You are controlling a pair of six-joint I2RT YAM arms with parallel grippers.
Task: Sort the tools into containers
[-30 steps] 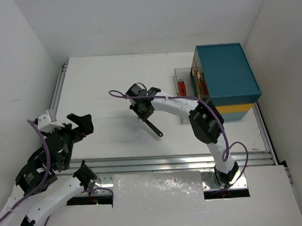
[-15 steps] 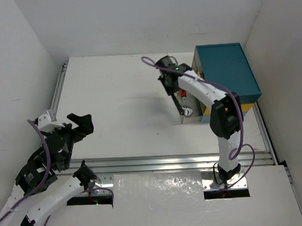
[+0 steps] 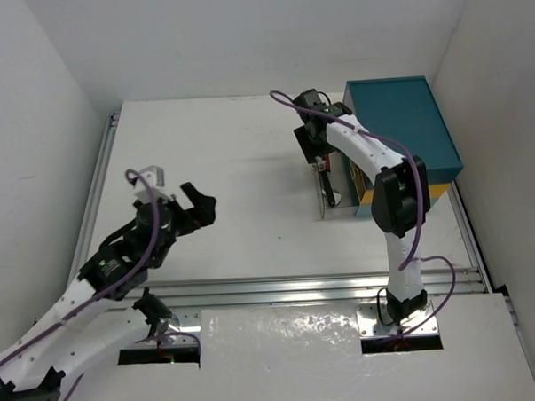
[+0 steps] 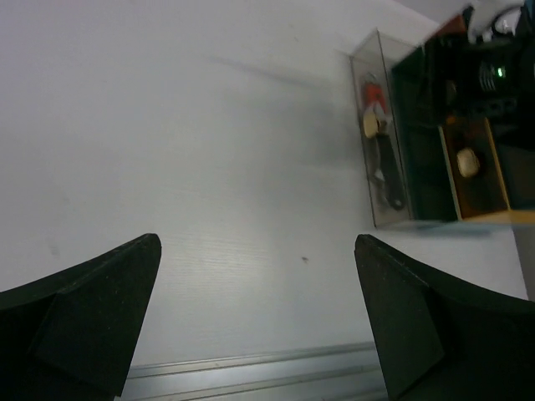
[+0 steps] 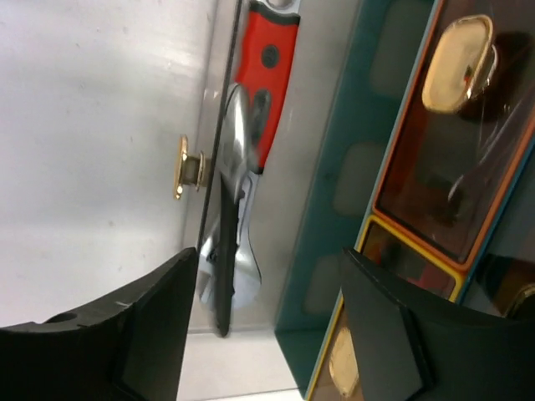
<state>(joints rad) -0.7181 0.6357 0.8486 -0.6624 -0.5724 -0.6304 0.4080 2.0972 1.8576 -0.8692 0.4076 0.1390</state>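
Note:
A clear drawer stands pulled out from the left side of the teal box. In it lie a red-handled wrench and a black-handled wrench, partly overlapping; they also show in the top view. My right gripper hovers over the drawer, open and empty. My left gripper is open and empty above bare table, far left of the drawer. The drawer with its tools shows at the right of the left wrist view.
The drawer front carries a brass knob. Orange and yellow-framed drawer fronts with brass latches line the box side. A metal rail runs along the table's near edge. White walls enclose the table on three sides.
My right gripper carried the black-handled wrench from mid-table to the clear drawer and let it go there. My left arm swung forward and right over the table.

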